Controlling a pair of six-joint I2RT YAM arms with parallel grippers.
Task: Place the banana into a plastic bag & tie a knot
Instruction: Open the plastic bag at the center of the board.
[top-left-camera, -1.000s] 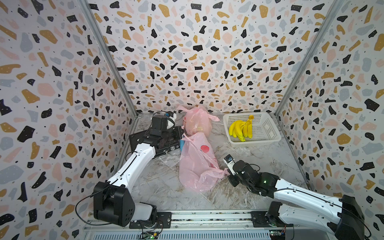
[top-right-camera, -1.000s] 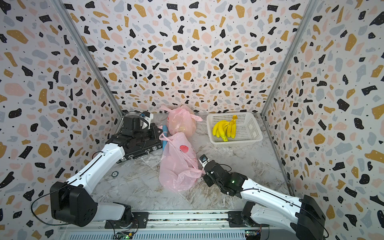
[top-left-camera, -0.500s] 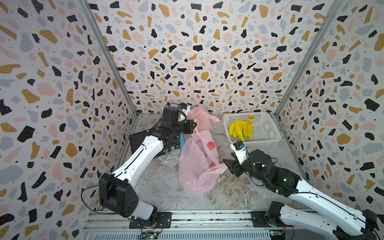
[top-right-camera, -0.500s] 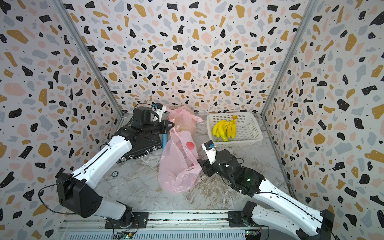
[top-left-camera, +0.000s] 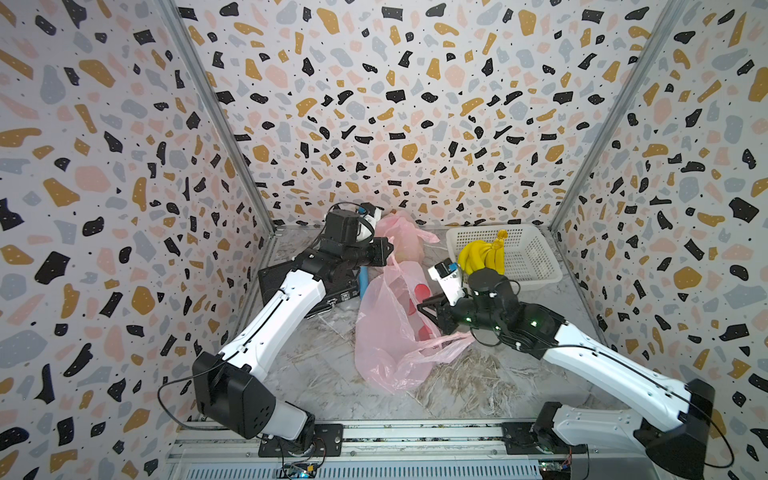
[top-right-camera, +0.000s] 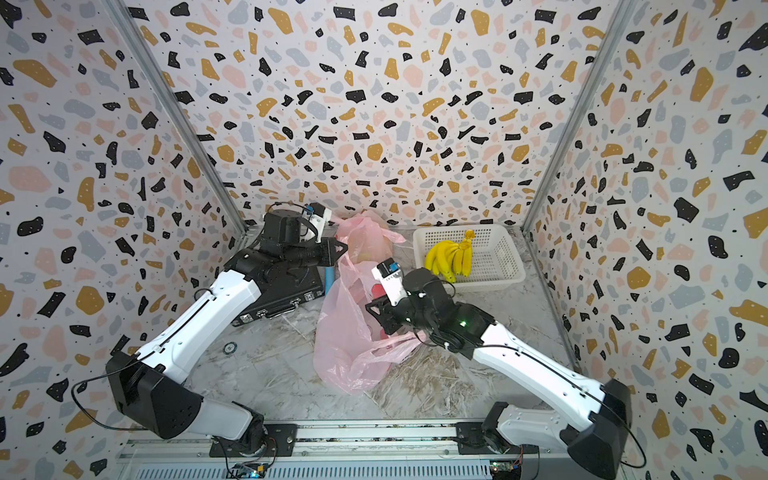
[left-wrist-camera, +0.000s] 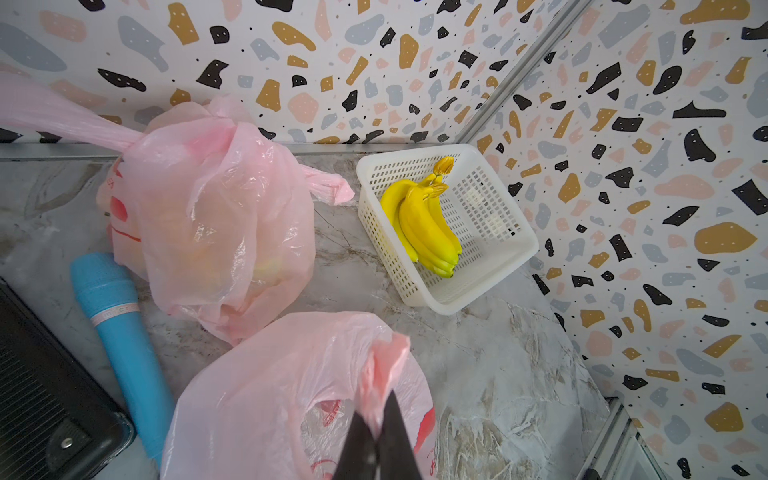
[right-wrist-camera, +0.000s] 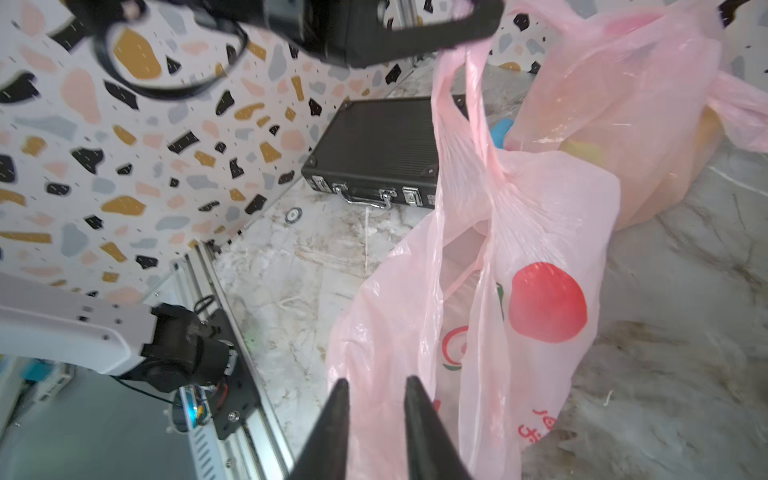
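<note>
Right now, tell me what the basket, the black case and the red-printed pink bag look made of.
Basket: white moulded plastic; perforated grid walls, thick rim.
Black case: ribbed shell, perhaps aluminium or plastic; shiny metal latches and handle.
Red-printed pink bag: thin translucent plastic film, glossy and creased.

Top pair: set high at 6 o'clock, facing 12 o'clock and down. In both top views the whole worktop (top-left-camera: 316, 374) (top-right-camera: 270, 374) shows, nearly equal.
Left wrist: close, faces 2 o'clock toward basket (left-wrist-camera: 415, 153).
Right wrist: close, low, faces 9 o'clock toward case (right-wrist-camera: 374, 141).
Both wrist views share the plastic bag (left-wrist-camera: 270, 395) (right-wrist-camera: 540, 208).
</note>
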